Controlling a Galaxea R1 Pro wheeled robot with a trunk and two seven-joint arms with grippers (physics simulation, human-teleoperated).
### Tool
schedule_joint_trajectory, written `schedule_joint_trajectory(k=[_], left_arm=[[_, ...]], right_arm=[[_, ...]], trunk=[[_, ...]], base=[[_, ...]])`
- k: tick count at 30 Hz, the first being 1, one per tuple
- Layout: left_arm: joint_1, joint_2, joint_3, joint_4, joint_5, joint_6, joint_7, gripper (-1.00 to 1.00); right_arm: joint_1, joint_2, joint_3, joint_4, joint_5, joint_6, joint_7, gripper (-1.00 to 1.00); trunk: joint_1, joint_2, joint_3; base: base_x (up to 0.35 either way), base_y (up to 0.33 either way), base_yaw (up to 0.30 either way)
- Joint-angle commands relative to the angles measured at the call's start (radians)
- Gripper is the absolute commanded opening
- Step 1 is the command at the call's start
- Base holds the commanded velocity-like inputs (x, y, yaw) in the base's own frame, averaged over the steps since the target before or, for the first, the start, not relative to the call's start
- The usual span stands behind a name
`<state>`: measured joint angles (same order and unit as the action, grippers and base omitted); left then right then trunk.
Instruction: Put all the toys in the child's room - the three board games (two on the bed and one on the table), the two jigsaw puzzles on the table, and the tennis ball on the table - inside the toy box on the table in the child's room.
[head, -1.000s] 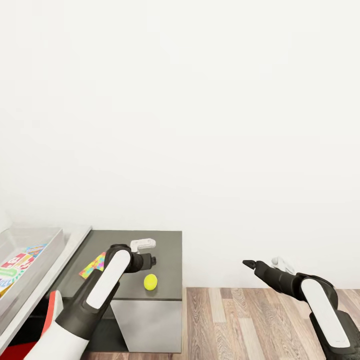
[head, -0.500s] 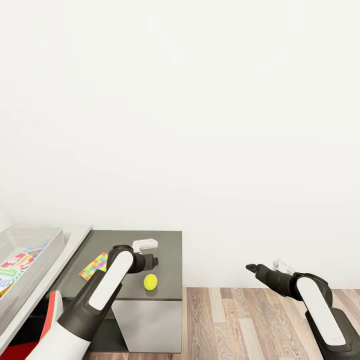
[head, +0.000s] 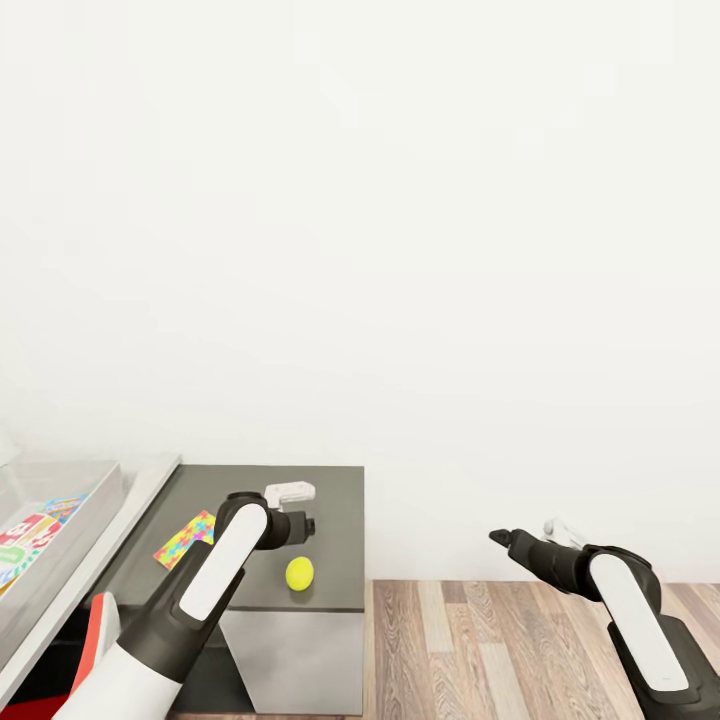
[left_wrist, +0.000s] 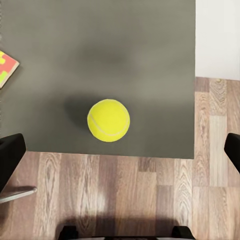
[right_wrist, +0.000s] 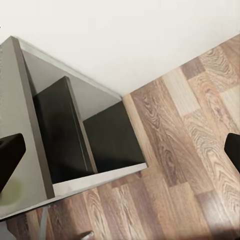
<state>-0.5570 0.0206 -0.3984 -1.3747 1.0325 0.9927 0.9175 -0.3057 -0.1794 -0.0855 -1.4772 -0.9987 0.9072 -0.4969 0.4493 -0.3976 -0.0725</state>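
The yellow-green tennis ball (head: 299, 573) (left_wrist: 108, 120) rests near the front edge of a low dark grey cabinet (head: 330, 490). My left gripper (head: 302, 525) (left_wrist: 120, 150) hangs open just above it, and the ball is apart from both fingers. One jigsaw puzzle (head: 185, 538) (left_wrist: 6, 67) lies flat on the same cabinet, left of my arm. The grey toy box (head: 95, 500) stands on the pale table (head: 135, 500) at the far left, with colourful flat toys (head: 25, 530) inside. Out over the floor my right gripper (head: 497, 538) (right_wrist: 120, 150) is open with nothing in it.
A white wall rises right behind the cabinet. Wood plank floor (head: 500, 650) spreads to its right, under my right arm. The right wrist view looks at the cabinet's side and its dark open shelf (right_wrist: 65, 135).
The whole head view has shifted slightly, so the cabinet and ball sit a little lower. My right gripper has dropped a touch. The left gripper stays over the ball.
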Motion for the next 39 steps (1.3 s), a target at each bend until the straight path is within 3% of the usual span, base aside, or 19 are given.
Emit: schedule_joint_trajectory(k=[1, 13, 24, 31, 39], left_arm=[[-0.001, 0.001, -0.002, 0.000, 0.009, 0.001, 0.010, 1.00], [-0.002, 0.001, -0.004, 0.010, 0.010, -0.006, 0.011, 1.00], [-0.004, -0.006, -0.002, 0.087, 0.006, -0.045, 0.010, 1.00], [-0.004, -0.009, -0.001, 0.100, -0.042, -0.056, 0.008, 1.00], [-0.004, -0.027, 0.000, 0.118, -0.065, -0.059, 0.003, 1.00]], right_arm=[[-0.001, 0.000, 0.001, -0.001, -0.011, 0.003, -0.010, 1.00], [-0.001, -0.001, 0.008, -0.020, -0.012, 0.006, -0.008, 1.00], [-0.001, 0.000, 0.009, -0.050, -0.013, 0.007, -0.009, 1.00], [-0.001, 0.000, 0.009, -0.049, -0.015, 0.006, -0.009, 1.00], [-0.001, 0.000, 0.009, -0.049, -0.015, 0.006, -0.008, 1.00]], trunk=[[0.001, -0.002, -0.002], [0.001, -0.002, -0.002], [0.001, -0.002, -0.005], [0.001, -0.002, -0.015], [0.001, -0.002, -0.027]], base=[[0.010, 0.000, 0.000], [0.002, 0.000, 0.000], [0.000, 0.000, 0.000], [0.000, 0.000, 0.000], [0.000, 0.000, 0.000]])
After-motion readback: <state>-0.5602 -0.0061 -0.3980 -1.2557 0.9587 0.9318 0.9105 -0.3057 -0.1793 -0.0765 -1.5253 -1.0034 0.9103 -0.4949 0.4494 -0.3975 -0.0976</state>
